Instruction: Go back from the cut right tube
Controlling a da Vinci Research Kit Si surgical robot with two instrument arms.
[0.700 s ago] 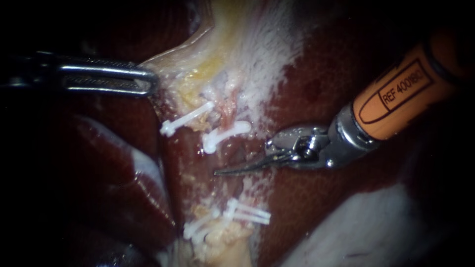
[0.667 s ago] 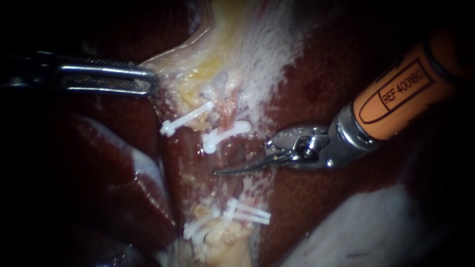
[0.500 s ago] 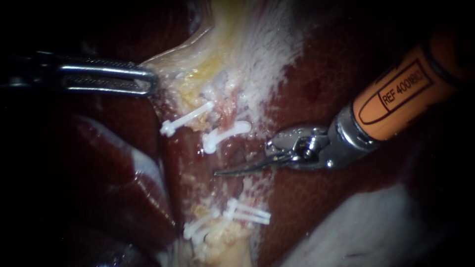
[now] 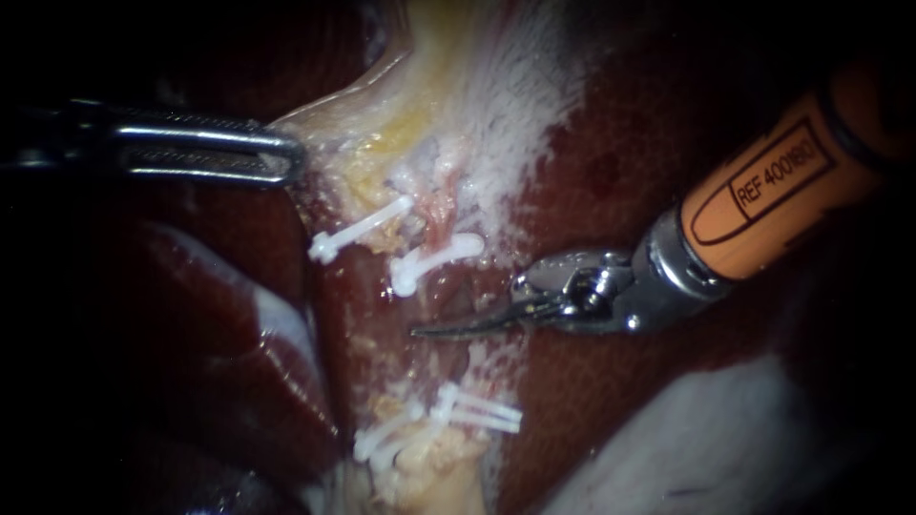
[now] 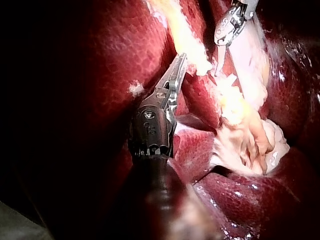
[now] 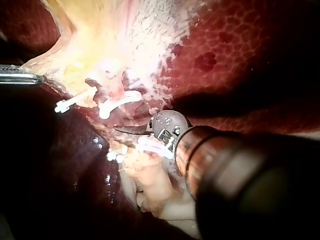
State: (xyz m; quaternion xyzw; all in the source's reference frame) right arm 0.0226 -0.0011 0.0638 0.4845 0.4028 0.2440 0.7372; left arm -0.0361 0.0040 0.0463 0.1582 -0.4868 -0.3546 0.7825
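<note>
— How is the right instrument [image 4: 420,332] held?

— Its end effector is seen clenched: the thin blades are laid together and nothing is held. The tip is placed in the gap of the cut right tube [image 4: 441,221], between the upper clip [image 4: 434,257] and the lower clips [image 4: 477,410].

— And the left instrument [image 4: 294,157]?

— Its end effector is clamped on the edge of the pale tissue [image 4: 420,105], well apart from the blades. Dark liver [image 4: 592,401] is seen on both sides, and a further clip [image 4: 358,229] just beside the upper one.
</note>
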